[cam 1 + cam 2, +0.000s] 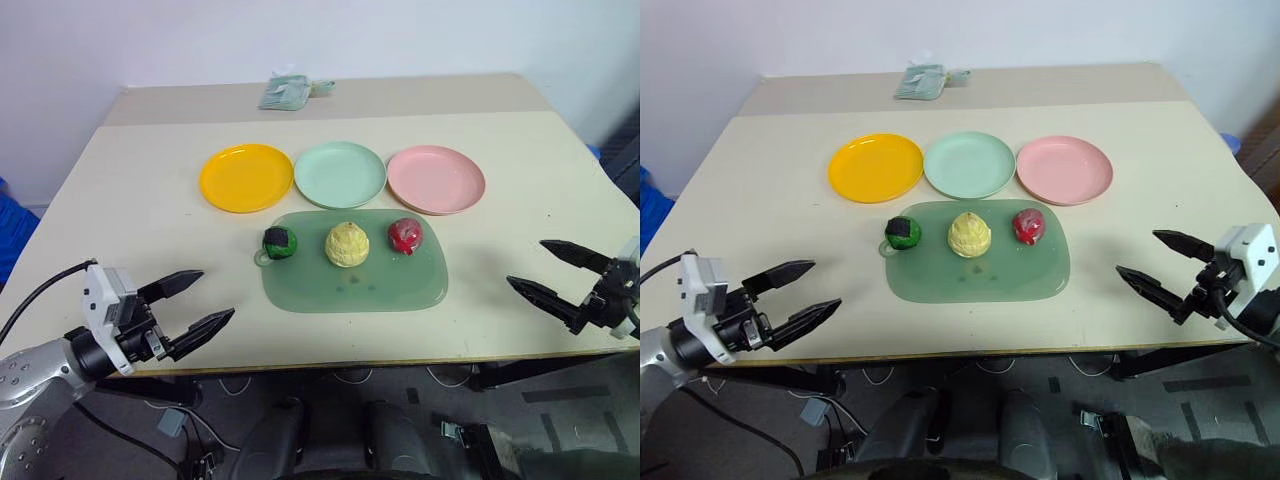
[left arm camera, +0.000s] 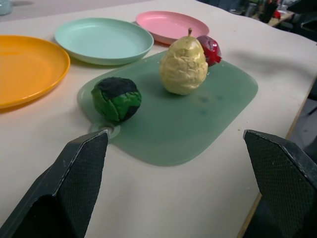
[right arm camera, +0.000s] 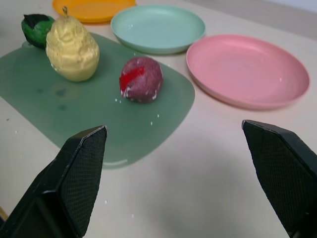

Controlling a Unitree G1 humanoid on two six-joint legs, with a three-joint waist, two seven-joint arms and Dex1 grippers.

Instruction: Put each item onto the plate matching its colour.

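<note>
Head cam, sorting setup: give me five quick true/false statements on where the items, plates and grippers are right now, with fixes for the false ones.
1. All three toy foods sit on the green board. True.
2. The red item is already on the pink plate. False: it lies on the board, just in front of that plate.
3. The pale yellow item is between the dark green item and the red one. True.
4. The mint green plate is leftmost in the row. False: it is in the middle; the orange-yellow plate is leftmost.
5. The left gripper holds the dark green item. False: both it and the right gripper are open and empty.
</note>
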